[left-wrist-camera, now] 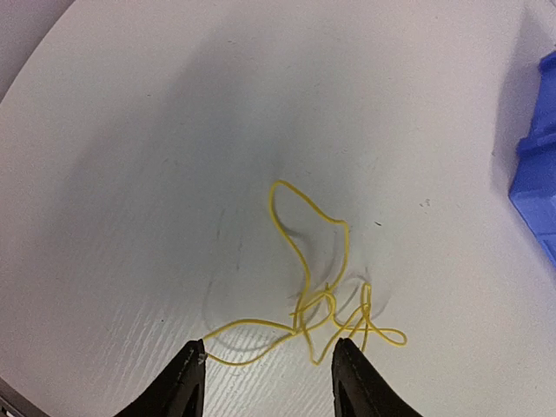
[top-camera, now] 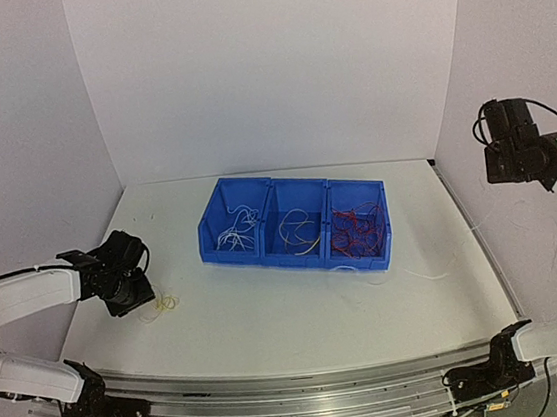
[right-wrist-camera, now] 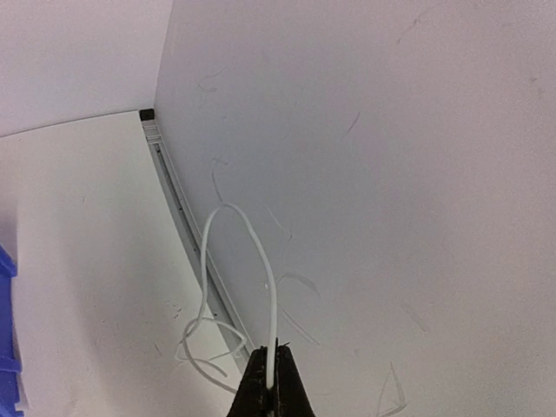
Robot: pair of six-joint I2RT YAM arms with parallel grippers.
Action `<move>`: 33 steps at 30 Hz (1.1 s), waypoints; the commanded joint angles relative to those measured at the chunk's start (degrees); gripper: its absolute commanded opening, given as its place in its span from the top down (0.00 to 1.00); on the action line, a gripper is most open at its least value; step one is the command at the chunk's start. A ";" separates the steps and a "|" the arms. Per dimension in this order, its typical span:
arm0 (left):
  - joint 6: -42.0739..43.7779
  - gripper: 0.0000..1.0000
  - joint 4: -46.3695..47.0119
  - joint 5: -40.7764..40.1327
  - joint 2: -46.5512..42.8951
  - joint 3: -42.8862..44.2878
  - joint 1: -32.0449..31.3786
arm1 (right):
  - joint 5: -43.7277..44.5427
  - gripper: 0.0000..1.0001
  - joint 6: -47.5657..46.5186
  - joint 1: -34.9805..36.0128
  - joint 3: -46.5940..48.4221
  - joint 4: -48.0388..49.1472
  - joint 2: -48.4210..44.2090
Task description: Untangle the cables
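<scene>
**Left gripper** [left-wrist-camera: 269, 369]: fingers apart, holding nothing. A knotted yellow cable [left-wrist-camera: 304, 300] lies on the table [left-wrist-camera: 130, 174] between and just beyond the tips, probably laid apart from the rest.

**Centre:** blue bin [top-camera: 294, 260] holding sorted cables [top-camera: 302, 236], well clear of both arms.

**Right gripper** [right-wrist-camera: 271, 360]: fingers pinched on a white cable [right-wrist-camera: 231, 207], raised so its loop hangs free ahead of the tips. The wall [right-wrist-camera: 391, 130] is close beside them.
</scene>
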 commanded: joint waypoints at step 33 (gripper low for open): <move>24.99 0.00 27.76 31.54 -6.93 6.56 -10.43 | -81.00 1.00 31.05 0.59 28.10 20.67 10.83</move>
